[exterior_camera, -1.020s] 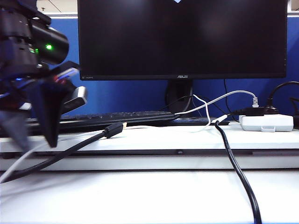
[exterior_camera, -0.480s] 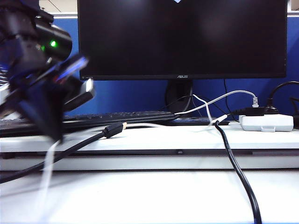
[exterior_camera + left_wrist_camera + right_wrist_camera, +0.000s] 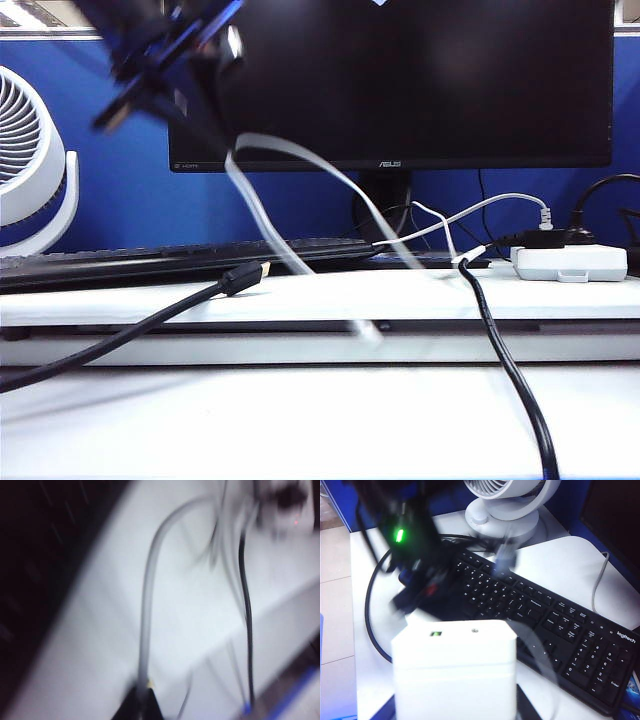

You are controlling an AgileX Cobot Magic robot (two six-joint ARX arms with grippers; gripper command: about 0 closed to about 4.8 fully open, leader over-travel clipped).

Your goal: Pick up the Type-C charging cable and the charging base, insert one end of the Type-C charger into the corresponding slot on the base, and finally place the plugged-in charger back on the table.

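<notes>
left fingers (image 3: 142,700) pinch type-c charging cable (image 3: 300,190); right fingers hold charging base (image 3: 454,667).

left arm (image 3: 165,45): black, blue trim | green light (image 3: 397,535) | motion-blurred

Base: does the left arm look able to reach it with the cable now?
Probably yes. The base sits in the right claw above the keyboard. The left claw, shut on the cable, hangs high in open air, and nothing shows between them.
</notes>
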